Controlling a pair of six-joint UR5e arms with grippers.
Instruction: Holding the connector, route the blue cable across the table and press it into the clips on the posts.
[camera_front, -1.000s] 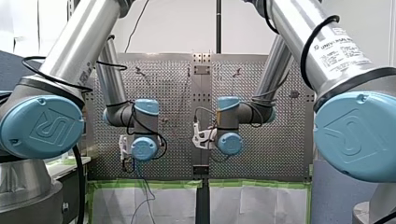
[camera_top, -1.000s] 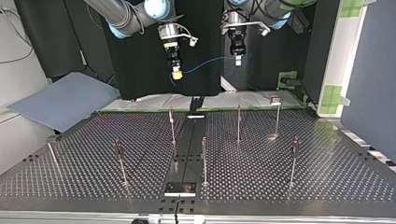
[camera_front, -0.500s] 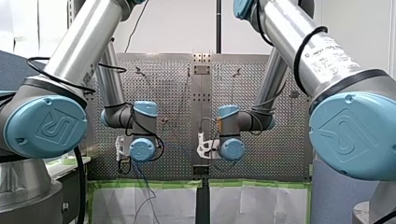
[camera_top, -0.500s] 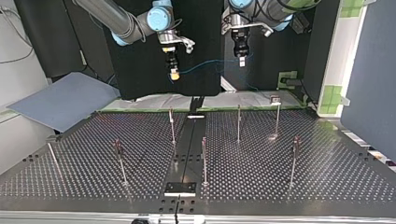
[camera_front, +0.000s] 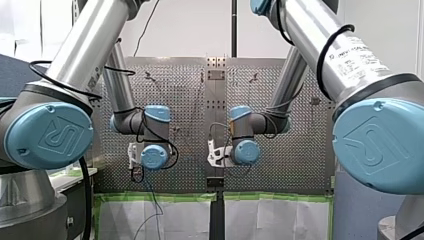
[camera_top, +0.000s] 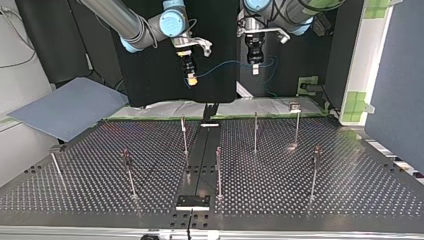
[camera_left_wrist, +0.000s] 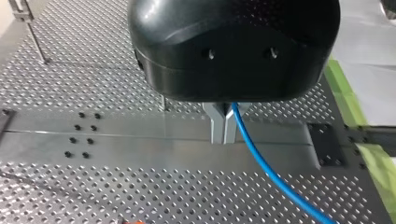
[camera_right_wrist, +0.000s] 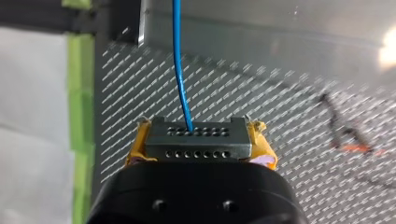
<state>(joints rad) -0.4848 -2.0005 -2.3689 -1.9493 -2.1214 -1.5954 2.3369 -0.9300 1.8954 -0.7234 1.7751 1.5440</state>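
Thin blue cable (camera_right_wrist: 180, 65) ends in a grey perforated metal connector (camera_right_wrist: 196, 147) clamped by my right gripper (camera_right_wrist: 200, 140); my left gripper (camera_left_wrist: 224, 136) pinches the cable.

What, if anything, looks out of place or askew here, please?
Nothing stands out. The blue cable hangs slack between my right gripper, shut on the connector, and my left gripper; the posts hold no cable yet.

The white label (camera_front: 356, 54) on my right arm (camera_front: 310, 35), far up the tube from the right gripper (camera_top: 190, 79), reads "UNIVERSAL ROBOTS"; its finer print is too small to read. The big blue joint caps (camera_front: 50, 135), one on each arm at that same far remove, carry the maker's raised emblem.
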